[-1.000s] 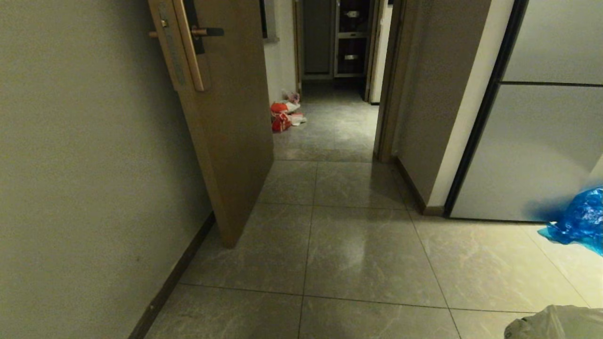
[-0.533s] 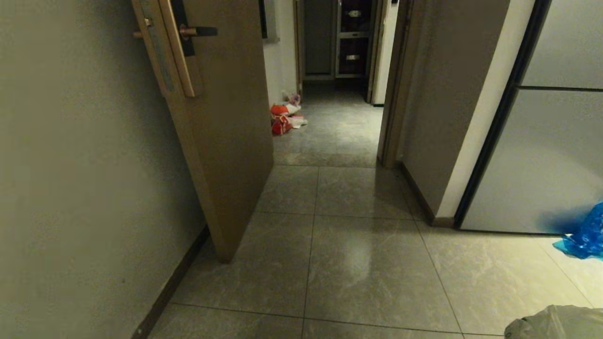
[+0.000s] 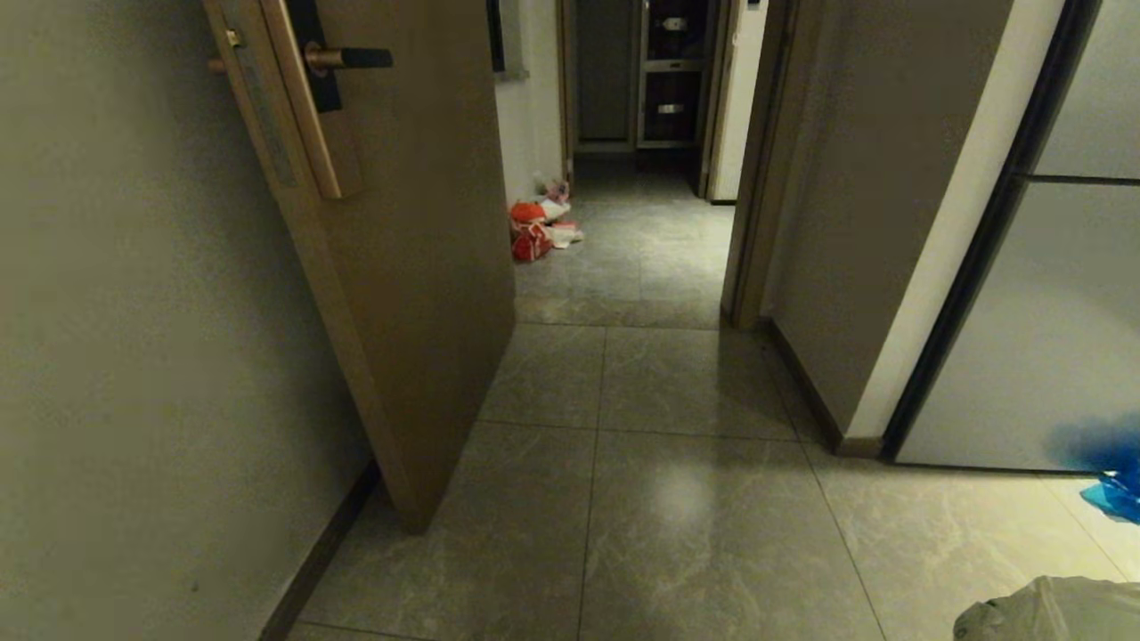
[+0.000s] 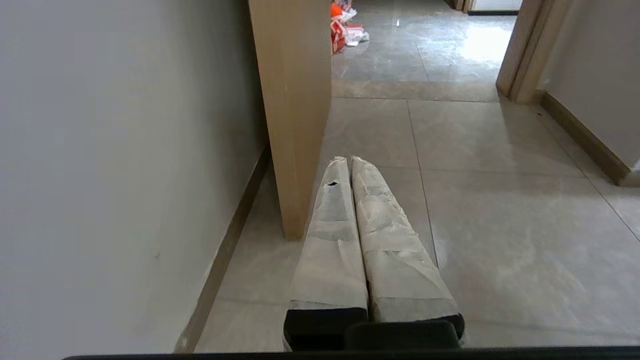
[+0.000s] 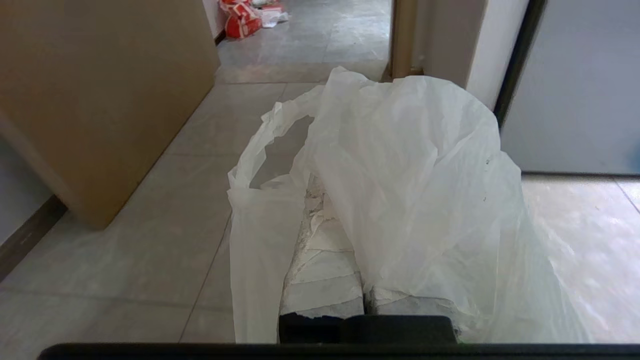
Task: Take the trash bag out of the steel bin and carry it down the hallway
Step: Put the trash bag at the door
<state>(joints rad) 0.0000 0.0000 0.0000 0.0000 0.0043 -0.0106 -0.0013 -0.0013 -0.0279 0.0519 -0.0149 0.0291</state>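
Grey marbled tiles: the hallway floor, running ahead between off-white walls with a dark baseboard.
Head view, door: a wooden door stands ajar on the left, its dark lever handle near the top edge of the picture.
Head view, far floor: an orange-red bag with other litter lies against the wall past the door.
Head view, right: a grey panelled surface with a black frame; a scrap of blue plastic at the right edge.
Head view, corner: a fold of the trash bag shows at the lower right.
Left wrist view, gripper: the left gripper hangs low over the tiles, its two paper-wrapped fingers pressed together with nothing between them, just beside the door's bottom edge.
Right wrist view, gripper: the right gripper is largely covered; its taped fingers are clenched on the trash bag.
Right wrist view, bag: thin translucent white plastic drapes over and beside the fingers, one handle loop open toward the door, hanging above the floor.
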